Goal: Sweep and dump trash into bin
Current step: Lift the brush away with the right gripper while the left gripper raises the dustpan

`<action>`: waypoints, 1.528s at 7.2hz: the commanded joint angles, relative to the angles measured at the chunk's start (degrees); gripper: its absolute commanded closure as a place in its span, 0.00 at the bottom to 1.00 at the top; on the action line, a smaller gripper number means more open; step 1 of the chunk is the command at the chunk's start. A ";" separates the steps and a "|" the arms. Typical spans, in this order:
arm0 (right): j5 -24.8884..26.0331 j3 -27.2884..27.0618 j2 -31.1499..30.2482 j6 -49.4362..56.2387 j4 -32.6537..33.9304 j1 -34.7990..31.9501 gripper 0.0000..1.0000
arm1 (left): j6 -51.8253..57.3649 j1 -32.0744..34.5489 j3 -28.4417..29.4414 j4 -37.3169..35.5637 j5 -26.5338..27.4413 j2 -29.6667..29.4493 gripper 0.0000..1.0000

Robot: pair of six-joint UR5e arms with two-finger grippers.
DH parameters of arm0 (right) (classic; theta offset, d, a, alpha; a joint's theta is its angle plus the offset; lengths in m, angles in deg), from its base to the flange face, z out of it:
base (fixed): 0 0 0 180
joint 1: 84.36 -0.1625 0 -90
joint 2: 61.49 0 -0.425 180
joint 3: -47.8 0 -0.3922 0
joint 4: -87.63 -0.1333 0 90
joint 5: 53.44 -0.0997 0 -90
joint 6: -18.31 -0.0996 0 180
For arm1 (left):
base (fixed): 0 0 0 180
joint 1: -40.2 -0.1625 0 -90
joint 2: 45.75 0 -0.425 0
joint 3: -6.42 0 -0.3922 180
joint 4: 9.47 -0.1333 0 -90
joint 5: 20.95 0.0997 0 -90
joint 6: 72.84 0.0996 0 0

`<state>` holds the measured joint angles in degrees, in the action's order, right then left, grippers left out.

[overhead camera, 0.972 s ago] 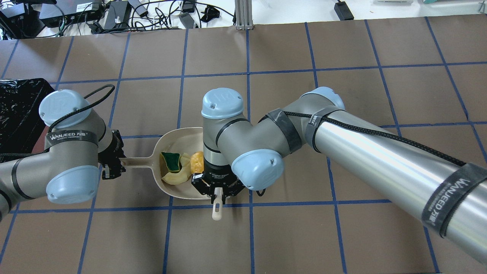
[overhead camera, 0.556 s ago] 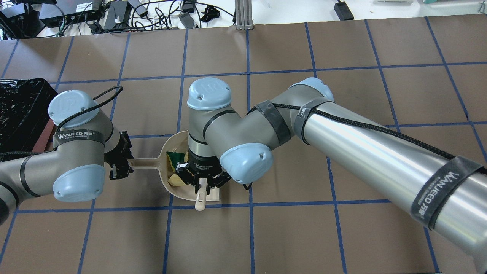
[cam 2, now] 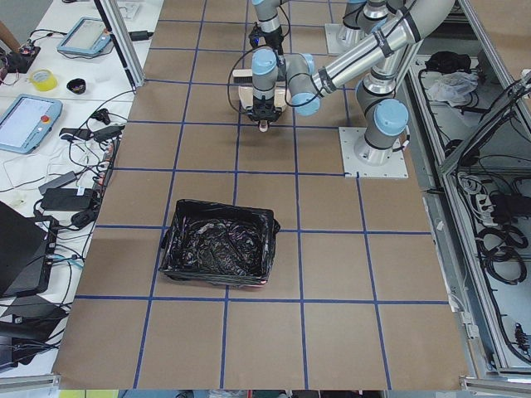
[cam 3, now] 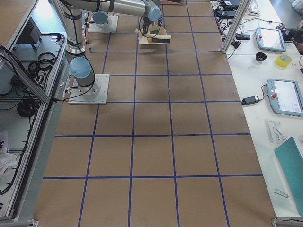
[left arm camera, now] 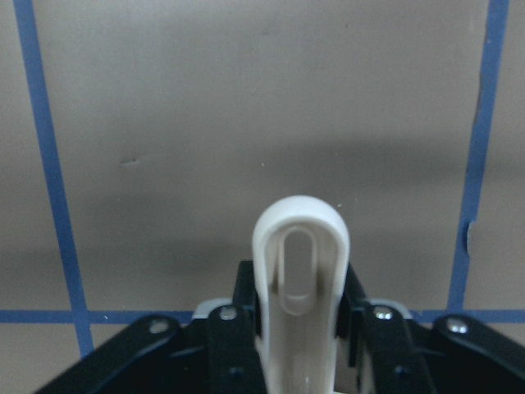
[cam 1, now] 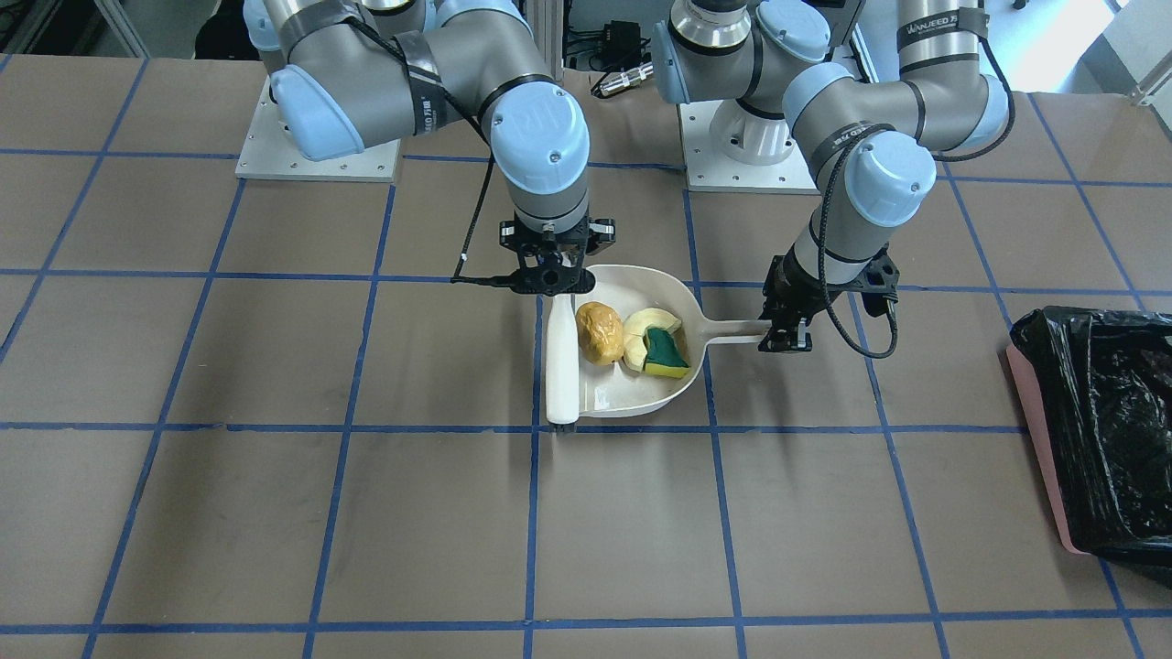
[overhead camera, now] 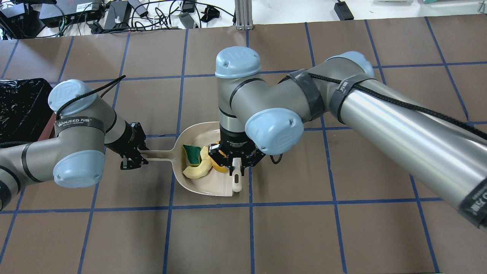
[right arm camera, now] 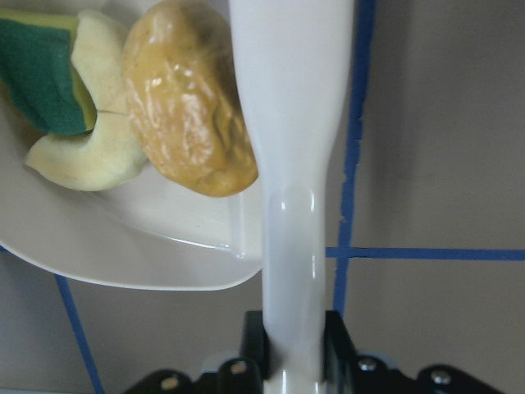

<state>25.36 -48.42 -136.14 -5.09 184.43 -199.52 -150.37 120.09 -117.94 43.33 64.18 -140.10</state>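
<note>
Wrist-mounted views: left end effector (left arm camera: 300,297) grips dustpan handle (left arm camera: 300,242), right end effector (right arm camera: 295,341) grips brush (right arm camera: 291,123).

The bin (overhead camera: 21,110) is cut off by the overhead view's left edge. The right gripper (overhead camera: 236,163) hides most of the amber oval (overhead camera: 217,166) there. In both side views the trash (cam 3: 150,39) is too small to tell apart

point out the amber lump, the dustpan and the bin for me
amber lumpy oval (cam 1: 599,332): exterior front-facing view, middle of its upper surface
dustpan (cam 1: 732,330): exterior front-facing view, on its handle
bin (cam 2: 222,247): exterior left view, on the black bag lining its inside
</note>
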 commanded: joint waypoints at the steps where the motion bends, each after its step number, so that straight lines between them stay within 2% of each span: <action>1: 5.63 0.07 -2.16 7.38 -4.07 4.84 0.81 | 2.29 0.00 0.43 0.20 -3.91 -0.74 1.00; 2: 8.45 0.07 -2.51 10.20 -4.43 6.51 0.81 | 2.47 0.08 0.43 0.46 -5.06 -0.92 1.00; 3: 8.56 0.16 -2.78 12.31 -4.78 9.23 0.80 | 2.73 0.00 0.95 0.46 -5.33 -0.83 1.00; 4: 8.56 0.16 -2.95 15.73 -4.87 13.69 0.80 | 3.17 -0.52 5.05 2.90 -7.42 -0.83 1.00; 6: 8.74 0.34 -3.48 18.13 -3.56 22.92 0.82 | 3.26 -2.19 21.61 22.07 -7.44 -3.01 1.00; 7: 9.70 0.34 -3.05 20.66 -3.20 27.84 0.82 | 4.13 -3.42 26.83 27.91 -7.44 -4.77 1.00; 8: 12.14 0.51 -2.87 23.73 -2.85 31.54 0.82 | 4.23 -5.17 28.54 28.23 -7.44 -6.00 1.00; 9: 14.25 0.77 -2.00 26.46 -0.15 32.27 0.82 | 7.19 -8.15 29.34 28.50 -7.44 -6.54 1.00; 11: 14.10 0.95 2.82 26.65 5.82 35.34 0.82 | 14.47 -14.12 34.68 33.13 -7.35 -7.76 1.00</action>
<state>39.25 -47.56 -136.17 20.78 186.80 -166.37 -140.35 109.71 -86.56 73.45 56.80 -146.98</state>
